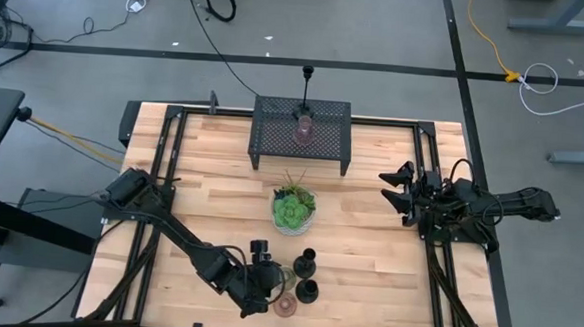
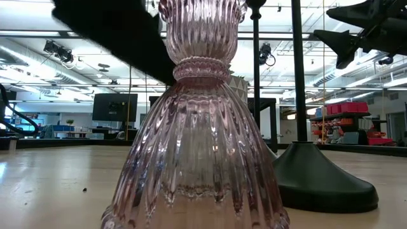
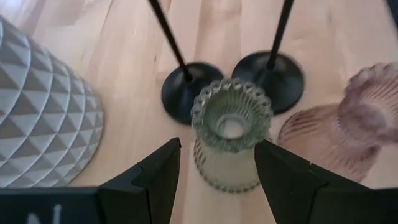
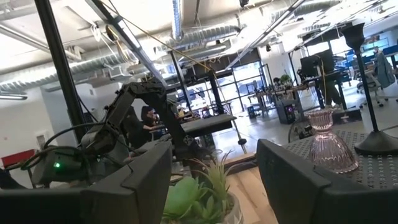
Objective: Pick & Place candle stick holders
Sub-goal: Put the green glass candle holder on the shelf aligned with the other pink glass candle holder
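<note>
Greenish glass holder (image 3: 230, 134) stands on your worktop (image 1: 210, 199) just beyond the left gripper's (image 3: 217, 168) part-open, empty fingers. Risk: closing off-centre could tip it against the touching pink holder (image 3: 348, 124).

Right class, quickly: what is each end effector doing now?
Left end effector: open, approaching the greenish glass holder, not gripping.
Right end effector: open, empty.

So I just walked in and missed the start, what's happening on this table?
The left gripper is down at the table's near edge with its open fingers just short of a greenish glass candle holder, not yet closed on it. Two black candlesticks and a pink glass holder stand right beside it. Another pink holder and a black candlestick are on the black mesh rack. The right gripper waits open at the right side.
</note>
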Controlling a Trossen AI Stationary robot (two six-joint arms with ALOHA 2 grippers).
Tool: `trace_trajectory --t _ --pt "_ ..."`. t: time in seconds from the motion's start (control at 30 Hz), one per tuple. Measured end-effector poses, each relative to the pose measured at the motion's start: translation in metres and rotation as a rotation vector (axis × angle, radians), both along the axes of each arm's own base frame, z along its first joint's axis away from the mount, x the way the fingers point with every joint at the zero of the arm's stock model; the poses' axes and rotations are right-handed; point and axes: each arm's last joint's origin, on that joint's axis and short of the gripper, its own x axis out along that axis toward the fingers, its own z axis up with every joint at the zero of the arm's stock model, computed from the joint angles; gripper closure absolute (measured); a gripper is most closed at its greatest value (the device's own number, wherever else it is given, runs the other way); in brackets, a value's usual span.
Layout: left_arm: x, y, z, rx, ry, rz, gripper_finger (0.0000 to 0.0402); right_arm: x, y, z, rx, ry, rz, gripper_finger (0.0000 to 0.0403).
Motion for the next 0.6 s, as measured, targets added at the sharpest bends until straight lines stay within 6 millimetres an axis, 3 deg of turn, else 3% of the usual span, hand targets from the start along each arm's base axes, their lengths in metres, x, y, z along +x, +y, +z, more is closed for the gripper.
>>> trace_trajectory --t 0.43,0.6 --pt "0.016 0.002 -0.005 -0.029 -0.045 -0.055 0.0193 0.0 0.0 0.0 0.0 0.001 0.0 0.0167" --pt "0.022 0.006 -0.017 -0.058 -0.005 -0.069 0.0201 0.0 0.0 0.0 0.0 0.002 0.0 0.0167"
